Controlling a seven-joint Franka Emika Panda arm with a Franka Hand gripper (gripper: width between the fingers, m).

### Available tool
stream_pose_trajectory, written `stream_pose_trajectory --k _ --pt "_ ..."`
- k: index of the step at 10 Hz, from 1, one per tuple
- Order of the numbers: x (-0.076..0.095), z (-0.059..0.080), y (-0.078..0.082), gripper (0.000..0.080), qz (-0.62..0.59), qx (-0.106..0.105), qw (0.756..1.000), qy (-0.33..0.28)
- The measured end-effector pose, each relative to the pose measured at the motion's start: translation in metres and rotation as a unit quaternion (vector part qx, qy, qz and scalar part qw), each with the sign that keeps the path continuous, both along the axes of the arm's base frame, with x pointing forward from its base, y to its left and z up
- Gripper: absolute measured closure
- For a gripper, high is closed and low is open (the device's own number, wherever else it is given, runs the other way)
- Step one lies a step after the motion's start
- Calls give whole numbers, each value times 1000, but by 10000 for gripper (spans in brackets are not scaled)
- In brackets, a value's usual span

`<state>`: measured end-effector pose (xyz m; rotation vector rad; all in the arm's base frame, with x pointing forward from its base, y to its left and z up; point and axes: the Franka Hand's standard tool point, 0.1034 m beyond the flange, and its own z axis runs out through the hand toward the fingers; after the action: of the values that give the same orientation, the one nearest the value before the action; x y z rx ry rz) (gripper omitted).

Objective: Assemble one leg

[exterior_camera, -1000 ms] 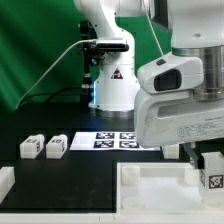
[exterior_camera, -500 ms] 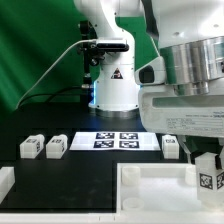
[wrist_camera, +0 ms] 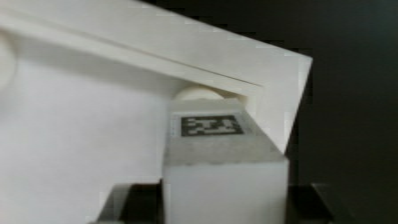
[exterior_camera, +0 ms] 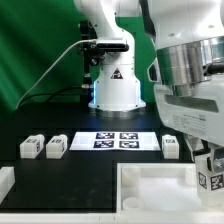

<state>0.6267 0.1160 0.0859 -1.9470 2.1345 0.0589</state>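
My gripper (exterior_camera: 211,166) is shut on one leg (exterior_camera: 212,178), a small white post with a fiducial tag, held upright over the right corner of the large white square panel (exterior_camera: 150,185). In the wrist view the leg (wrist_camera: 221,150) stands between my dark fingers (wrist_camera: 137,204), its tip at the panel's raised corner (wrist_camera: 267,75). I cannot tell whether it touches the panel. Two more legs (exterior_camera: 30,147) (exterior_camera: 55,147) lie at the exterior view's left, and another leg (exterior_camera: 171,145) lies behind the panel at the right.
The marker board (exterior_camera: 115,140) lies flat in the middle of the black table, in front of the arm's white base (exterior_camera: 113,85). A white block (exterior_camera: 5,180) sits at the exterior view's left edge.
My gripper has turned about its upright axis with the leg, uncovering the leg that lies behind the panel.
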Motion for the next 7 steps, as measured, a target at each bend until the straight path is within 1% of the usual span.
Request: stream_pose_trajectory --k 1,4,5,6,7 --pt "1 0 5 506 -68 17 998 3" --pt "-1 0 5 506 -28 14 1000 -3" --pt "-1 -1 5 293 -7 9 1000 -7" --pt "-1 -2 5 293 127 -14 992 -15" --pt "4 1 5 175 229 -23 973 -11"
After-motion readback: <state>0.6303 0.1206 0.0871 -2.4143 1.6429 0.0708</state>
